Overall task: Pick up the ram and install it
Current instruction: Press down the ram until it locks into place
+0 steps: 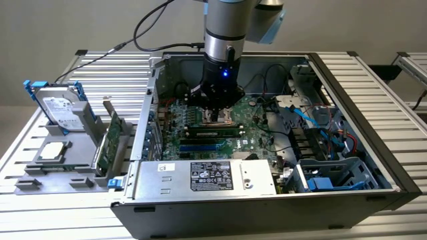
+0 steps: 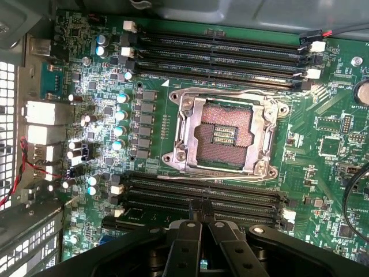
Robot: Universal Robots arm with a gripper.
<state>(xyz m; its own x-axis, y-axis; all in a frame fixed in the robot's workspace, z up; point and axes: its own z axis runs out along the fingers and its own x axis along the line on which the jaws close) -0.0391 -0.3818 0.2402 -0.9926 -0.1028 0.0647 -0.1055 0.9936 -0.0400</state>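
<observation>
- Gripper hangs above the motherboard, fingers pressed together, gripping nothing.
- The ram lies in a slot just in front of the CPU socket.
- Risk: descending off-line, the fingertips could scrape the socket's exposed contacts.

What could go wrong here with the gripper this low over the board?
1. The shut gripper hangs close above the open CPU socket; a dip could bend its exposed contacts.
2. A RAM stick sits in a slot beside the gripper; whether it is fully seated cannot be told.
</observation>
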